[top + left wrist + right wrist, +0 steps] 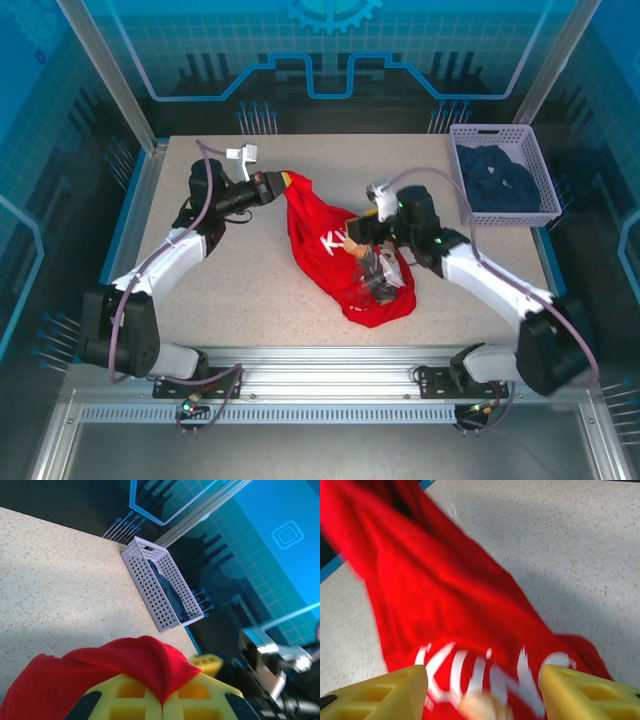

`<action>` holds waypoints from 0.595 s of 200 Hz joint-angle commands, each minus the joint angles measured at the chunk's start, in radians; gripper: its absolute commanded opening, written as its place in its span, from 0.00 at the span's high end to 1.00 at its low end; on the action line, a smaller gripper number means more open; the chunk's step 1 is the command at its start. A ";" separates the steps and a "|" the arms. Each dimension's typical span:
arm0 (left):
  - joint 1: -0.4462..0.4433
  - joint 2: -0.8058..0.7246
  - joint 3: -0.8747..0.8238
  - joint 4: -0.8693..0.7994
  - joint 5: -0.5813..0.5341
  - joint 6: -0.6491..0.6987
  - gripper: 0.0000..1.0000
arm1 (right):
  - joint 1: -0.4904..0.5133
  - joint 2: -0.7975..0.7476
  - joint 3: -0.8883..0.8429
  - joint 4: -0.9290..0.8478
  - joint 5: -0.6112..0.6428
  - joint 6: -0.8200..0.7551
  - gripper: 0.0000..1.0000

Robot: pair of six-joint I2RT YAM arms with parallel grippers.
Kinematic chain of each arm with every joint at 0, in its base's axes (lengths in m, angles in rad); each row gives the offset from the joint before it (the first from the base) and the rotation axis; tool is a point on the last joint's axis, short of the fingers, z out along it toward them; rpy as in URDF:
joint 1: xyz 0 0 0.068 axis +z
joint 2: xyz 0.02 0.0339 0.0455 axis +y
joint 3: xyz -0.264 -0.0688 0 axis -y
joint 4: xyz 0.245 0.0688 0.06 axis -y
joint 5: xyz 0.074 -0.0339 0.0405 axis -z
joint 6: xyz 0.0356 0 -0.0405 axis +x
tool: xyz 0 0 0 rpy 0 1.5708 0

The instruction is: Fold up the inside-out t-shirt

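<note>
shirt: the inside-out t-shirt is bunched left of the basket | left gripper: clamped on the corner farthest from the basket, so the cloth is stretched | right gripper: jaws are held wide over the cloth, seemingly gripping nothing

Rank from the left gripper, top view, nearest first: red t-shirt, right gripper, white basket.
1. red t-shirt, pinched in the left gripper.
2. right gripper, mid-table over the shirt.
3. white basket, far right corner.

Bright light, soft shadows, t-shirt blurred
</note>
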 commanded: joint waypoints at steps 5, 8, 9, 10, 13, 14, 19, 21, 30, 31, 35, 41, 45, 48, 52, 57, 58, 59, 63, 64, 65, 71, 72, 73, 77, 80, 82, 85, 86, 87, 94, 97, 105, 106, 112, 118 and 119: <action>-0.009 -0.038 0.026 0.026 0.034 0.033 1.00 | 0.012 0.153 0.096 -0.044 -0.051 0.030 0.39; -0.008 -0.038 0.027 0.025 0.034 0.034 1.00 | 0.014 0.167 0.097 -0.030 -0.064 0.031 0.39; -0.008 -0.038 0.027 0.026 0.034 0.034 1.00 | 0.015 0.172 0.097 -0.023 -0.072 0.030 0.39; -0.008 -0.038 0.026 0.025 0.034 0.034 1.00 | 0.014 0.177 0.097 -0.018 -0.078 0.030 0.39; -0.010 -0.038 0.027 0.024 0.034 0.036 1.00 | 0.018 0.191 0.100 -0.001 -0.092 0.027 0.39; -0.009 -0.039 0.026 0.024 0.034 0.036 1.00 | 0.019 0.196 0.101 0.003 -0.096 0.027 0.39; -0.010 -0.039 0.026 0.022 0.033 0.038 1.00 | 0.024 0.216 0.109 0.021 -0.110 0.025 0.40; -0.010 -0.039 0.027 0.022 0.032 0.039 1.00 | 0.027 0.226 0.114 0.029 -0.114 0.024 0.41; -0.010 -0.039 0.028 0.018 0.031 0.043 1.00 | 0.033 0.265 0.142 0.049 -0.147 0.021 0.46; -0.010 -0.039 0.028 0.018 0.030 0.044 1.00 | 0.034 0.269 0.147 0.051 -0.152 0.020 0.47; -0.011 -0.038 0.027 0.018 0.028 0.044 1.00 | 0.037 0.284 0.161 0.058 -0.167 0.019 0.51; -0.010 -0.038 0.027 0.016 0.023 0.044 1.00 | 0.042 0.301 0.183 0.060 -0.187 0.020 0.56; -0.011 -0.037 0.027 0.014 0.021 0.044 1.00 | 0.045 0.311 0.195 0.060 -0.195 0.021 0.60; -0.010 -0.038 0.028 0.012 0.019 0.043 1.00 | 0.048 0.316 0.203 0.058 -0.200 0.020 0.63; -0.010 -0.038 0.029 0.010 0.017 0.044 1.00 | 0.052 0.319 0.210 0.058 -0.207 0.016 0.67; -0.010 -0.038 0.030 0.006 0.017 0.043 1.00 | 0.055 0.320 0.218 0.057 -0.208 0.010 0.74; -0.011 -0.038 0.030 0.006 0.017 0.043 1.00 | 0.055 0.320 0.219 0.057 -0.207 0.009 0.75; -0.011 -0.038 0.032 0.004 0.017 0.044 1.00 | 0.056 0.320 0.220 0.056 -0.206 0.008 0.76; -0.011 -0.038 0.033 -0.001 0.015 0.045 1.00 | 0.057 0.318 0.223 0.052 -0.203 0.003 0.80; -0.010 -0.038 0.033 -0.003 0.015 0.046 1.00 | 0.058 0.317 0.226 0.050 -0.200 0.000 0.82; -0.010 -0.038 0.034 -0.005 0.014 0.047 1.00 | 0.058 0.316 0.227 0.049 -0.200 -0.002 0.84; -0.010 -0.040 0.037 -0.015 0.007 0.055 1.00 | 0.057 0.305 0.233 0.038 -0.192 -0.013 0.91; -0.010 -0.040 0.038 -0.019 0.005 0.056 1.00 | 0.056 0.304 0.235 0.035 -0.191 -0.016 0.92; -0.011 -0.040 0.039 -0.022 0.004 0.058 1.00 | 0.056 0.301 0.236 0.031 -0.189 -0.018 0.93; -0.010 -0.041 0.041 -0.030 -0.005 0.062 1.00 | 0.055 0.289 0.242 0.018 -0.177 -0.029 0.96; -0.010 -0.042 0.044 -0.037 -0.011 0.067 1.00 | 0.053 0.276 0.246 0.008 -0.164 -0.037 0.98; -0.010 -0.043 0.045 -0.042 -0.018 0.070 1.00 | 0.051 0.269 0.246 0.000 -0.157 -0.044 0.98; -0.010 -0.044 0.047 -0.050 -0.026 0.075 1.00 | 0.051 0.252 0.250 -0.012 -0.145 -0.057 1.00; -0.010 -0.044 0.048 -0.053 -0.028 0.076 1.00 | 0.050 0.247 0.250 -0.015 -0.141 -0.060 1.00; -0.010 -0.045 0.049 -0.055 -0.031 0.078 1.00 | 0.050 0.240 0.251 -0.018 -0.136 -0.064 1.00; -0.009 -0.047 0.056 -0.072 -0.049 0.086 1.00 | 0.043 0.198 0.258 -0.043 -0.104 -0.090 1.00; -0.010 -0.047 0.059 -0.077 -0.055 0.088 1.00 | 0.041 0.177 0.261 -0.052 -0.090 -0.099 1.00; -0.008 -0.047 0.070 -0.088 -0.080 0.089 1.00 | 0.031 0.124 0.275 -0.082 -0.062 -0.126 1.00; -0.008 -0.047 0.072 -0.090 -0.083 0.089 1.00 | 0.030 0.119 0.277 -0.086 -0.060 -0.129 1.00; -0.008 -0.046 0.083 -0.094 -0.099 0.089 1.00 | 0.021 0.078 0.296 -0.107 -0.043 -0.143 1.00; -0.008 -0.043 0.097 -0.099 -0.114 0.085 1.00 | 0.014 0.042 0.317 -0.126 -0.030 -0.153 1.00; -0.008 -0.043 0.100 -0.100 -0.117 0.085 1.00 | 0.013 0.035 0.321 -0.128 -0.029 -0.155 1.00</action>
